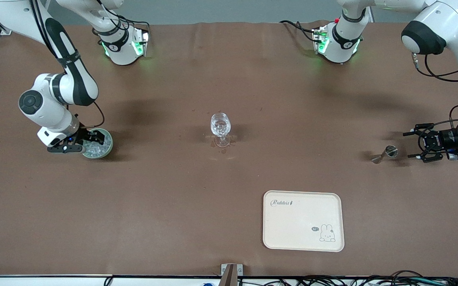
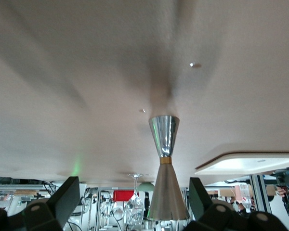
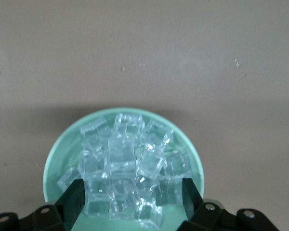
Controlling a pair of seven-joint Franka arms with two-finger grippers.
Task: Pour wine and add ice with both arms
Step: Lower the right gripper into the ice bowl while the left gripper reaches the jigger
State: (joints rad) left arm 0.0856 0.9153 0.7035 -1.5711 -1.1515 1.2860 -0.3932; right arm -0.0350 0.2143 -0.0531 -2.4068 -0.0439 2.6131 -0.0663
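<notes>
Found the right tool [image 1: 96, 139] low over the pale green bowl [image 1: 109, 150], at the right arm's end of the counter [image 1: 173, 178]. Saw its fingers [image 3: 74, 195] spread wide, one on each side of the heaped ice [image 3: 130, 163], pinching nothing yet.

Found the left tool [image 1: 408, 145] down by the counter at the left arm's end, spread wide too, holding nothing, with the small shiny jigger [image 1: 388, 152] just in front of it. Could not make out any wine, in the jigger [image 2: 164, 163] or in the stemmed glass [image 1: 221, 127] in the middle of the counter. Spotted a cream tray [image 1: 302, 220] nearer the camera than the glass.

Looked like the grabbing step for both arms. For a good grab: should go down onto one top chunk only, then squeeze softly, because ice is slippery and may pop out. Should slide around the jigger's thin middle, keep it standing straight, and close slowly, so nothing tips or spills.
</notes>
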